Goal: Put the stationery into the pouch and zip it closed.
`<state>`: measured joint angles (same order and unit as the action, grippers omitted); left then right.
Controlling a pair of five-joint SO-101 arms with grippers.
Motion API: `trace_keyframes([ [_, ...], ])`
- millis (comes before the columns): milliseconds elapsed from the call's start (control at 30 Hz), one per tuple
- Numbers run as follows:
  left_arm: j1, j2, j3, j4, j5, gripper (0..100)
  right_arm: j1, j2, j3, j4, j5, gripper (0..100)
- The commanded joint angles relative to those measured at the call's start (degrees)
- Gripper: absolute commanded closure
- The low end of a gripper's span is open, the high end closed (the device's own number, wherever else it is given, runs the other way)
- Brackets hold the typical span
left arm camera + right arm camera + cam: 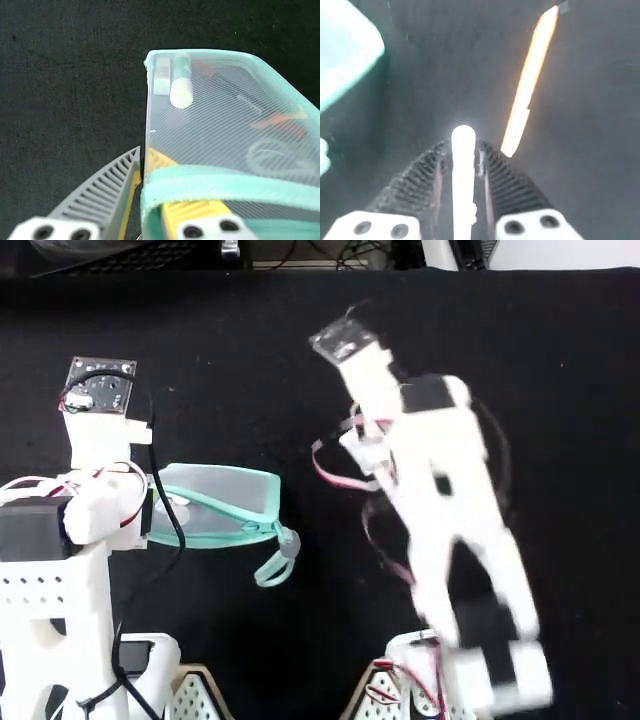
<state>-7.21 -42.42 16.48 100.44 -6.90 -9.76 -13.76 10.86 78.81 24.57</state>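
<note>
From above, the translucent, mint-trimmed pouch (225, 502) is held above the black worktop (200, 360); at my left wrist, my left tool (145, 155) pinches its ribbed plastic edge; at my right wrist, my right tool (463, 150) clamps a smooth white stick (463, 175), which I judge needs steering into the pouch's mouth next, with a slim orange pen (530, 85) lying beside it.

Cut off at the frame edge, the translucent mint-trimmed plastic pouch (210, 125), some contents reduced to vague shapes behind its ribbed wall, slim white stick (463, 165) cropped at its near end, long orange pen (530, 75) blurred.
</note>
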Motion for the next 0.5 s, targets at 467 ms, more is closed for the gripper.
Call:
trace_keyframes([
  [467,0.8,0.1,0.0,0.3,0.8,97,-33.8,-63.3,10.0,-22.8,-8.1,98.5],
])
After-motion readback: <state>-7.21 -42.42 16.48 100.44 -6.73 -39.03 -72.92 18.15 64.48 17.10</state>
